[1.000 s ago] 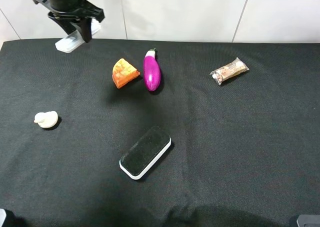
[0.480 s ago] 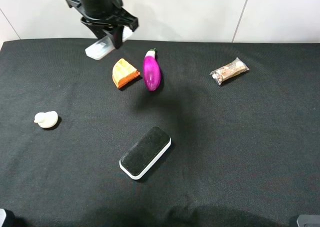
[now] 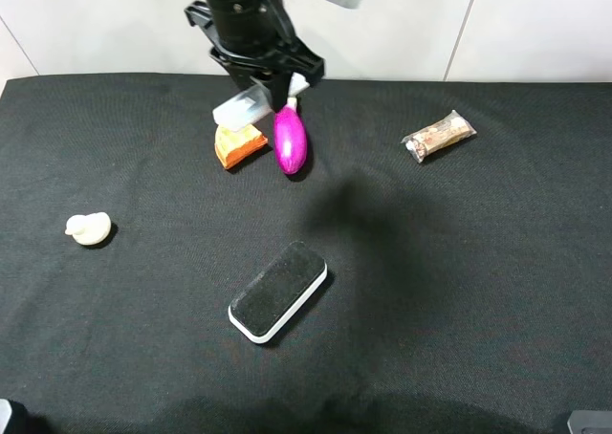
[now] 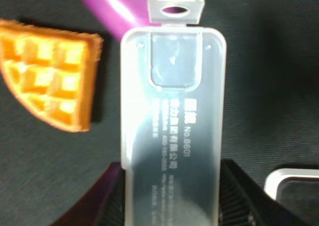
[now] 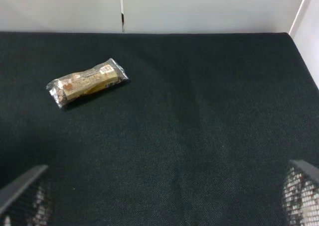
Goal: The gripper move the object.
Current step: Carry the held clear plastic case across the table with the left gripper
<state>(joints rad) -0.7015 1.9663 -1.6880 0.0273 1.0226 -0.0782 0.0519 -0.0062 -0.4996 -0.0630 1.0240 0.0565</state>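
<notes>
My left gripper (image 3: 267,83) is a black claw hanging above the back middle of the black table. It is shut on the pale-blue translucent case (image 3: 237,111) and holds it in the air, over the orange waffle piece and the purple eggplant. In the left wrist view the case (image 4: 172,121) sticks out from between the two black fingers (image 4: 113,206), hang tab outermost. My right gripper (image 5: 159,196) is open and empty, its fingertips (image 5: 22,188) high over bare cloth at the right.
An orange waffle piece (image 3: 237,145) and a purple eggplant (image 3: 291,140) lie below the held case. A wrapped snack bar (image 3: 438,136) lies at the back right, a small white duck (image 3: 88,227) at the left, and a black-topped white eraser (image 3: 278,292) at the front middle.
My left gripper has carried the case to the right, from the back left corner to above the waffle and the eggplant. Nothing on the table has moved.
</notes>
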